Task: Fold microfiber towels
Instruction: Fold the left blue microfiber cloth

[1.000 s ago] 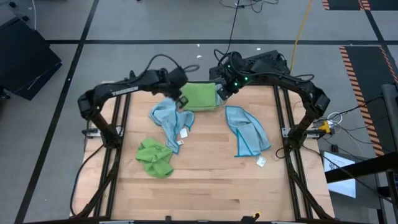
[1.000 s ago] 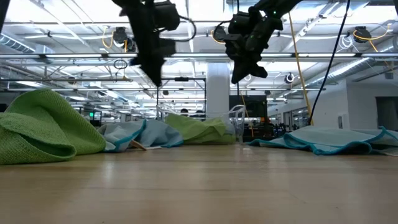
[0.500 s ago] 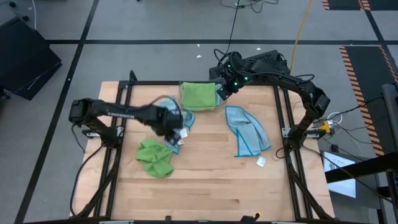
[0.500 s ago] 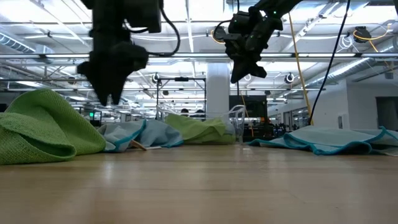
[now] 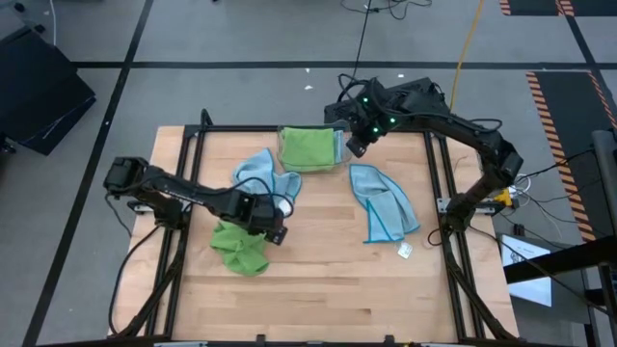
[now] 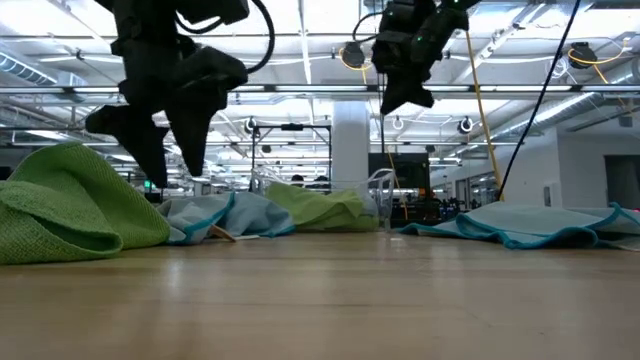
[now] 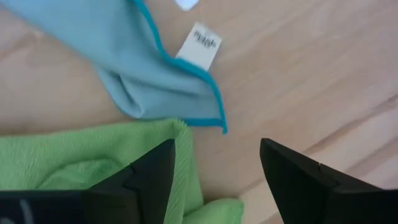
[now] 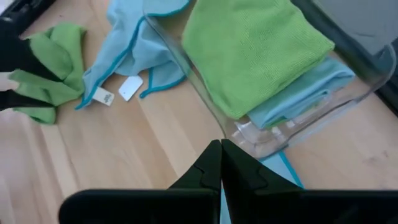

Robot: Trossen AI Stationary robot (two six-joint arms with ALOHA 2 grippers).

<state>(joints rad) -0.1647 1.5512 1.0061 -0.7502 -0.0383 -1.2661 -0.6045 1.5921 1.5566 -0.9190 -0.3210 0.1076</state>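
A clear bin [image 5: 310, 166] is sitting at the far edge of the wooden counter [image 5: 318, 289]. It is holding a folded green towel [image 8: 255, 50] lying on a folded blue towel [image 8: 298, 93]; that blue layer is showing in the right wrist view, and from above as a strip beside the green one.

The left tool [image 5: 273, 229] is hanging partly open, gripping nothing, over the edge of a crumpled green towel [image 5: 239, 246]. Just beside that is lying a rumpled blue towel [image 5: 262, 179], its white tag [image 7: 200, 45] showing plainly in the left wrist view. A third blue towel [image 5: 384, 204] is lying spread near the counter's right side.

The right tool [image 5: 355, 146] is hovering at the bin's right end, fingers [image 8: 219, 163] pressed together, empty.
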